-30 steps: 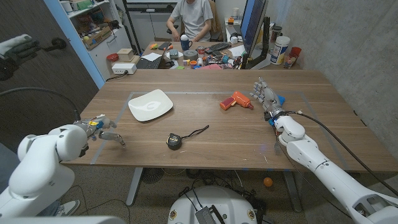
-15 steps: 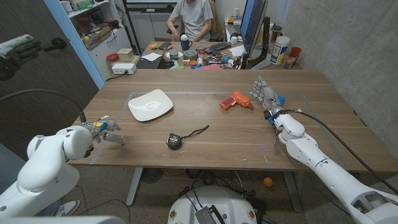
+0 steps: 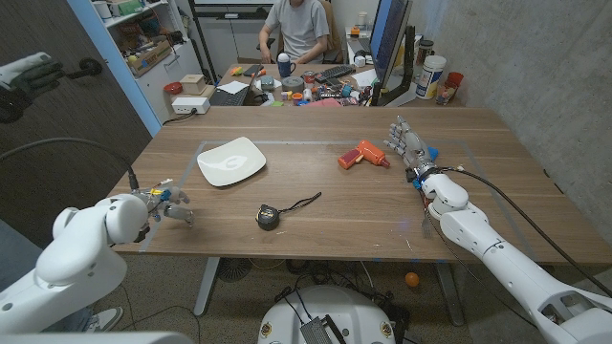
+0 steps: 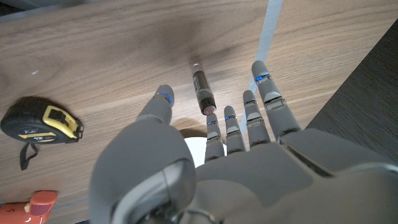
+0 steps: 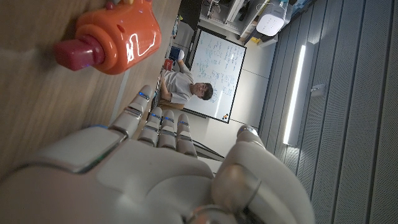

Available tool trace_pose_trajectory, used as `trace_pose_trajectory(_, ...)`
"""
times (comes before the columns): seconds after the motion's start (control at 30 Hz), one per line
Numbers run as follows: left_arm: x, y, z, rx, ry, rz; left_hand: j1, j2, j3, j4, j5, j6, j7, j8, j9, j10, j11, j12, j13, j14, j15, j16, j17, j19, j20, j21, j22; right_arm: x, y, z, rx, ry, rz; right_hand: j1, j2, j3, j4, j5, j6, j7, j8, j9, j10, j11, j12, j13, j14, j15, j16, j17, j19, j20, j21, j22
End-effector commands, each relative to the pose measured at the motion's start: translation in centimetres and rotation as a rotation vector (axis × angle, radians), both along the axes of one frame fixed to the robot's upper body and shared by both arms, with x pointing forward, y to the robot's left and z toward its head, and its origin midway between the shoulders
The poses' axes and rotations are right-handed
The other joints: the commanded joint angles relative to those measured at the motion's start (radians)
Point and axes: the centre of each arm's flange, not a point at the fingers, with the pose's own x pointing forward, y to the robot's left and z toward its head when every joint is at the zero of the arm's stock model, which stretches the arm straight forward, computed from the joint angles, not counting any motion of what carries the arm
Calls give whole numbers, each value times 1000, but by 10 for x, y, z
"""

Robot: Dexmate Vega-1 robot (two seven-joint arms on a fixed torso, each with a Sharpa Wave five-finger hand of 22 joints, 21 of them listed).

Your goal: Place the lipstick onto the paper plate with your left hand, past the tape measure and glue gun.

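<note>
From the head camera, my left hand (image 3: pixel 164 203) sits at the table's (image 3: pixel 316 239) near left edge, fingers spread and curling down toward the wood; I can't make out the lipstick from here. The plate (image 3: pixel 230 161) lies further in, bare as far as I can see. The tape (image 3: pixel 270 216) sits near the front edge around the middle, its strap trailing toward the orange glue gun (image 3: pixel 363 154), which is beyond it. My right hand (image 3: pixel 406 145) is raised above the table just beside the gun, fingers together and pointing away from me, holding nothing. A person sits at a cluttered desk behind the table.

On the left wrist camera, the left hand (image 4: pixel 205 155) is open with nothing in it, fingers apart. The lipstick (image 4: pixel 202 93) lies on the wood just past the fingertips (image 4: pixel 212 120) (touching or a hair apart, I cannot tell). The tape (image 4: pixel 40 121) is off to one side, well apart from the lipstick.

On the right wrist camera, the right hand (image 5: pixel 149 162) shows straight fingers, empty, with the glue gun (image 5: pixel 112 34) just beyond them, not touching.
</note>
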Motion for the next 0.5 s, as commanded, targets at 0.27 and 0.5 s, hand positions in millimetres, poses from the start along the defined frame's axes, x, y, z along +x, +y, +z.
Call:
trace_pose_trajectory(0.27,1,-3,-6,-10,14,8,19,4,-3,-3,4,12,-1,-3,4,18,-6,8,5,27,-5,12,0,13,-4,-1,4,6,12,9,-16,-16,28,-6,-1,-2,-3,7,-1,-6,-2,4,7,0,-1,2,7,1,5,0,2,6,7,3)
trace_pose_trajectory(0.5,2,-4,-10,-19,15,9,40,14,2,-8,7,22,-4,-1,5,30,-15,12,6,46,-12,17,0,26,-4,-1,5,6,10,6,-13,-11,26,-6,-2,-3,-4,7,-1,-6,-2,4,7,0,-1,2,7,1,5,0,2,7,7,3)
